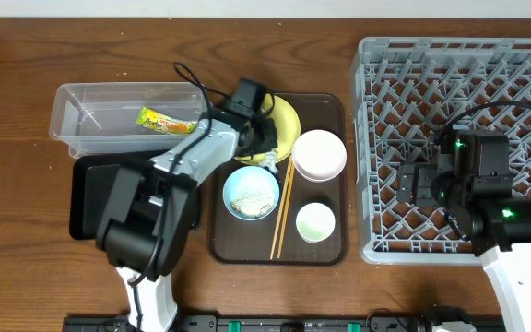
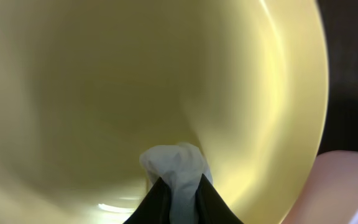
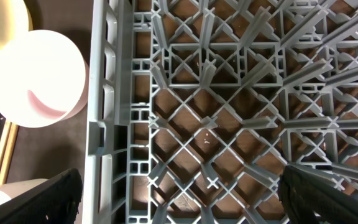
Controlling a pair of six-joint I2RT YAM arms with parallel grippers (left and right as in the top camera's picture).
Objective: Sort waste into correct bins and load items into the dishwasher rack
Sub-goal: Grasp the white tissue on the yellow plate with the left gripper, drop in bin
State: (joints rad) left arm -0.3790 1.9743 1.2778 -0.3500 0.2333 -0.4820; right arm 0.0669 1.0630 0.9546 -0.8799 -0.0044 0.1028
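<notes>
Bins: two at your far left. The clear tub [image 1: 79,118] sits far, and the black tray [image 1: 83,198] sits just near of it, partly under the left arm.
Wrapper: one yellow-green snack wrapper [image 1: 164,120], lying inside the clear tub.
Left pincer: the left gripper [image 2: 180,202] is down over the yellow plate [image 2: 104,93], nipped nearly closed on the white scrap [image 2: 173,163], which bulges out just past the fingertips.
Coming move: your bins lie to the left of this pincer, the tub roughly level with it and the black tray nearer. The left arm is by far the closer one, so you would likely carry the scrap leftward.
Plate: one, on the far left corner of the brown serving tray [image 1: 335,251].
Bowls: two. The light blue bowl [image 1: 251,192] holds rice, and the pinkish-white bowl [image 1: 318,154] is to its far right.
Chopsticks: what looks like one pair of chopsticks [image 1: 284,207], long axis running near to far, between the blue bowl and the white cup [image 1: 315,221].
Cup: one.
Rack: one dishwasher rack [image 1: 524,74] on the right, with nothing loaded that you can see.
Right pincer: the right gripper [image 3: 179,186] hangs over the rack's left side, spread wide and holding nothing.
</notes>
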